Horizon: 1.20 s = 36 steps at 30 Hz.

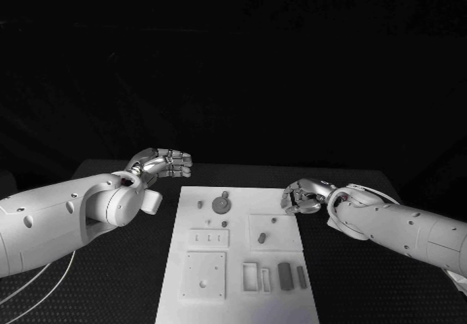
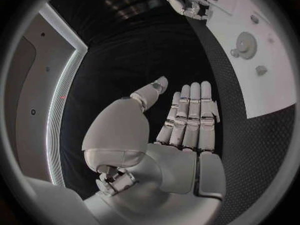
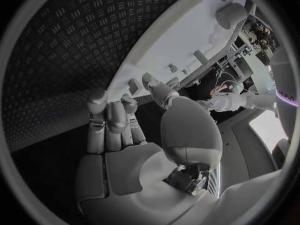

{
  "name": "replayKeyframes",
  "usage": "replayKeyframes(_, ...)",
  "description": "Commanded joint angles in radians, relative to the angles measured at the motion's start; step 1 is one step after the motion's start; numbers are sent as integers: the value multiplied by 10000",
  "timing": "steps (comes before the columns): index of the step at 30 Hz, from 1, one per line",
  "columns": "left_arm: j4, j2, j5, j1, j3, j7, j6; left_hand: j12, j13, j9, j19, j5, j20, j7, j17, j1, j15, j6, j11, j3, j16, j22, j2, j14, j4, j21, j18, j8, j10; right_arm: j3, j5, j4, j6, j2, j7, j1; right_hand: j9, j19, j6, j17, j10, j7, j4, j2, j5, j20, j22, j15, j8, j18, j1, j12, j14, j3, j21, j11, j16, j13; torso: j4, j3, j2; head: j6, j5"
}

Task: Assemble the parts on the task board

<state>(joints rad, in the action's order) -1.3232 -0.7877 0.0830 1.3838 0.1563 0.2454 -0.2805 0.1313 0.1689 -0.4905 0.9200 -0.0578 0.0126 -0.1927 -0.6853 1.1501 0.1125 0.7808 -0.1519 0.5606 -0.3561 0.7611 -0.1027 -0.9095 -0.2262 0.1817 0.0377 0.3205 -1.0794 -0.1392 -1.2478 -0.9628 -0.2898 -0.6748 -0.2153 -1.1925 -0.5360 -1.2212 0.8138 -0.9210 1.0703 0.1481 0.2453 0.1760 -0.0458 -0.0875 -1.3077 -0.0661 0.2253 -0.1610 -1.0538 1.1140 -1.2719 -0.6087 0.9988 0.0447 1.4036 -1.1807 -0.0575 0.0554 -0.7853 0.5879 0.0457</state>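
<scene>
The white task board point(image 1: 237, 309) lies in the middle of the black table. A round disc part point(image 1: 223, 202) sits near its far end, with small pieces beside it. An oval part point(image 1: 262, 237) lies on a square plate, and dark bar parts point(image 1: 285, 275) lie near the front right. My left hand point(image 1: 160, 163) hovers off the board's far left corner, its fingers point(image 2: 190, 115) stretched out with nothing in them. My right hand point(image 1: 306, 196) hangs at the board's right edge. Its fingers point(image 3: 112, 115) are curled in, and I see nothing in them.
The ribbed black table point(image 1: 117, 290) runs along both sides of the board. In the left wrist view the board point(image 2: 278, 65) with the disc point(image 2: 247, 42) lies beyond the fingers, and my right hand point(image 2: 185, 2) shows past it. A white cable point(image 1: 39, 280) hangs under my left arm.
</scene>
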Motion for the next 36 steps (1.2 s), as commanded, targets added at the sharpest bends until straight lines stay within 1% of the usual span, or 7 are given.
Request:
replayKeyframes(1, -15, 16, 20, 8, -6, 104, 130, -41, 14, -15, -36, 43, 47, -26, -15, -33, 57, 6, 13, -41, 35, 13, 50, -31, 39, -57, 56, -38, -55, 1, 66, 48, 109, 44, -129, 31, -22, 53, 207, -18, -54, 77, 36, -95, -16, 19, -141, -13, 76, -1008, -44, 49, 53, 1, -16, -26, -28, 12, -2, 11, 8, 27, -19)
replayKeyframes(3, -11, 19, 20, 8, -5, 104, 128, -42, 15, -15, -36, 44, 47, -27, -17, -34, 57, 5, 13, -41, 37, 13, 51, -31, 40, -57, 57, -39, -55, 1, 66, 78, 99, 75, -138, 36, -41, 54, 269, -22, -47, 66, 71, -177, -16, 20, -148, -21, 115, -1008, -86, 66, 50, 5, -10, -36, -22, 18, 4, 9, 5, 52, -33)
replayKeyframes(6, -8, 21, 20, 8, -5, 101, 134, -43, 15, -15, -36, 43, 47, -28, -19, -35, 57, 4, 13, -41, 39, 14, 53, -31, 41, -58, 57, -39, -55, 1, 66, 100, 78, 118, -156, 36, -59, 56, 332, -27, -34, 52, 117, -263, -16, 27, -156, -34, 153, -1008, -102, 88, 44, 38, 2, -50, -13, 30, 5, 11, 11, 51, -31)
replayKeyframes(12, -9, 18, 20, 8, -5, 97, 140, -45, 16, -16, -36, 44, 48, -30, -23, -38, 57, 3, 12, -43, 44, 16, 52, -31, 42, -60, 57, -41, -55, 2, 115, 203, -97, 224, -127, 48, -93, 62, 453, -34, -20, 24, 175, -700, -16, 38, -163, -61, 223, -1008, -143, 116, 38, 41, 16, -77, -6, 65, 5, 15, 11, 55, -23)
replayKeyframes(19, -2, 26, 20, 8, -5, 89, 147, -48, 17, -16, -37, 44, 49, -33, -28, -40, 57, 2, 12, -45, 48, 18, 52, -32, 43, -63, 57, -43, -55, 2, 115, 310, -122, 341, -102, 144, -122, 61, 587, -45, 8, 2, 282, -946, -16, 40, -174, -78, 293, -1008, -137, 147, 19, 87, 44, -97, 12, 99, 1, 7, 9, 40, -35)
replayKeyframes(27, 3, 34, 20, 8, -5, 82, 159, -52, 18, -16, -38, 44, 50, -35, -33, -45, 58, -1, 11, -47, 55, 20, 53, -31, 46, -66, 57, -46, -53, 2, 115, 326, -164, 385, -74, 174, -143, 57, 698, -49, 36, -33, 340, -1019, -16, 40, -177, -108, 347, -1008, -104, 166, 5, 127, 63, -129, 19, 127, 4, 5, 12, 69, -58)
replayKeyframes(36, 1, 23, 20, 8, -4, 69, 158, -56, 19, -17, -38, 44, 51, -37, -39, -49, 58, -3, 10, -48, 63, 23, 55, -30, 49, -69, 58, -48, -51, 2, 115, 355, -199, 391, -46, 179, -193, 40, 935, -53, 87, -124, 364, -1178, -16, 33, -174, -188, 466, -1008, -81, 188, -23, 135, 89, -215, 27, 174, 9, 3, 11, 89, -54)
